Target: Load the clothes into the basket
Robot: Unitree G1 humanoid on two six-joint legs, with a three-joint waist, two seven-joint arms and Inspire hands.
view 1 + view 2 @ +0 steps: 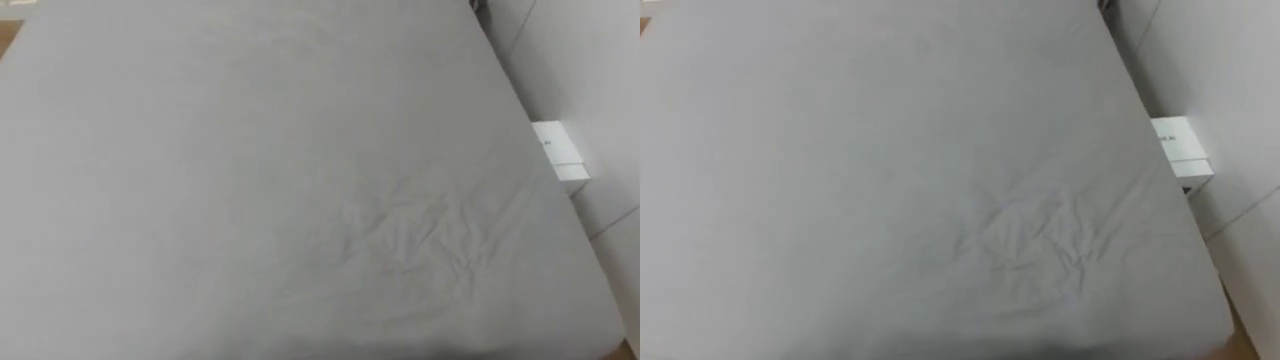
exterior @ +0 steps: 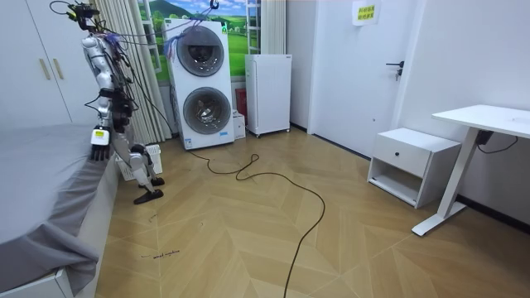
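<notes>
Plainly, the robot stood upright against the side of the bed (image 2: pixel 41 165), at about ten o'clock in the room view, facing the mattress. Its left robot hand (image 2: pixel 98 149) hung by the bed's edge, fingers straight and relaxed, holding nothing. Seen from the head, the grey sheet (image 1: pixel 250 150) lay flat, with a patch of creases (image 1: pixel 420 235) toward five o'clock and a small white box (image 1: pixel 560 160) at three o'clock beside the white wall. Where the clothes lay I could not tell. A white slatted thing (image 2: pixel 153 156) stood on the floor by the robot's legs; whether it was the basket I could not tell. Stacked washing machines (image 2: pixel 201 83) stood toward twelve o'clock.
</notes>
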